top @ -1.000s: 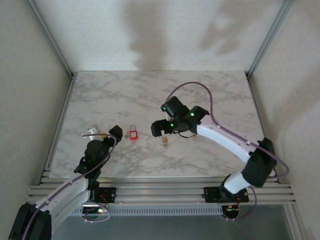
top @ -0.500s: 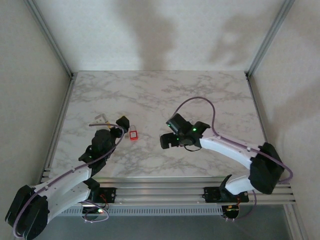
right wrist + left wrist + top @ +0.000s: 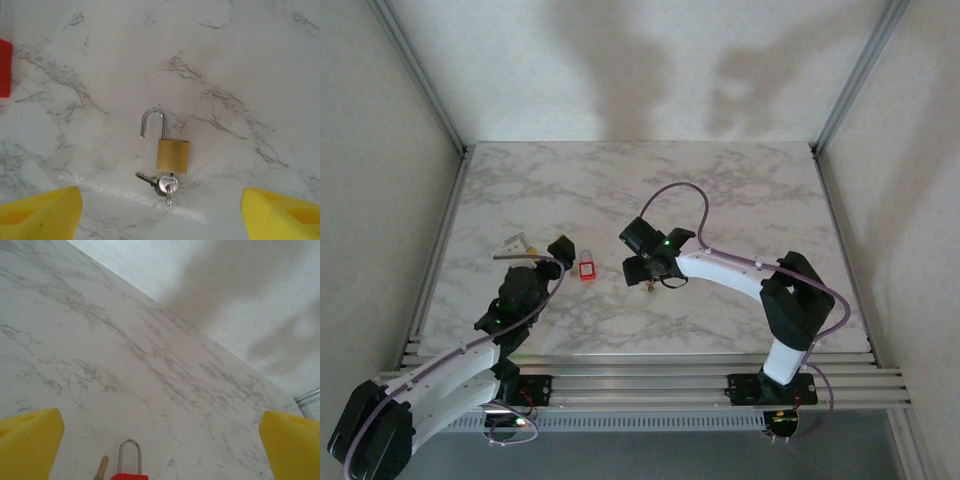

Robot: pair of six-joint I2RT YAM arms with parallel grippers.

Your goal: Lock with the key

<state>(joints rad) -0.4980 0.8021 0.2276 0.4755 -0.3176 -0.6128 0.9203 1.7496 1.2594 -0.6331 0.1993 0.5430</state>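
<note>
A red padlock (image 3: 587, 270) lies at nine o'clock from the brass padlock (image 3: 173, 155), which has its shackle open, its key (image 3: 162, 184) inserted and nothing covering it. The right gripper (image 3: 160, 214) hovers above with jaws spread. The left gripper (image 3: 540, 248), also spread, faces the red padlock.

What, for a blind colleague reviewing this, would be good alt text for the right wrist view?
A brass padlock lies flat on the marble table, its shackle swung open and keys at its base. Yellow fingers of the right gripper sit in the lower corners, wide apart, and the edge of a red object shows at left.
</note>
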